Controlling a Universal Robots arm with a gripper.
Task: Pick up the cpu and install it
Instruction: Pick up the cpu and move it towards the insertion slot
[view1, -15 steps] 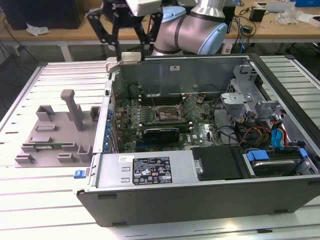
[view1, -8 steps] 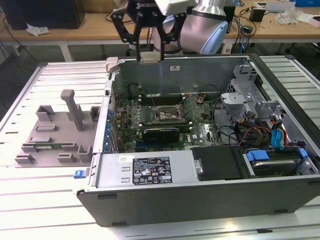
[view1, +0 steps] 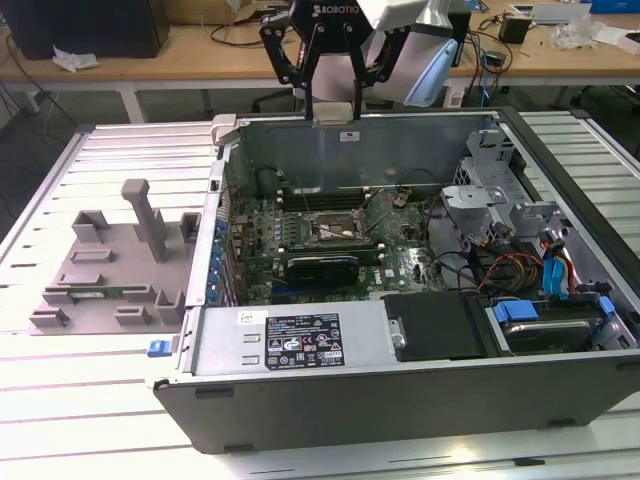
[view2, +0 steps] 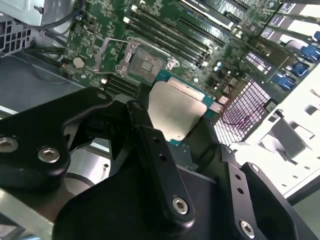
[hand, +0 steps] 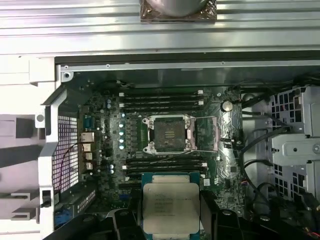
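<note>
Silver cpu (hand: 171, 207) sits pinched in claw (view1: 334, 104), socket (hand: 169, 134) open below.

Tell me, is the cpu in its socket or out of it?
Out. The cpu is gripped by the hand, apart from the socket, whose middle lies bare with nothing seated in it.

cpu (hand: 171, 202): silver metal lid, satin, faintly reflective; green rim.
hand (view2: 175, 120): matt black, smooth.
computer case (view1: 300, 400): grey sheet metal, dull.
tabletop (view1: 100, 420): ribbed light metal, glossy.
fixture (view1: 110, 260): grey matt plastic.
</note>
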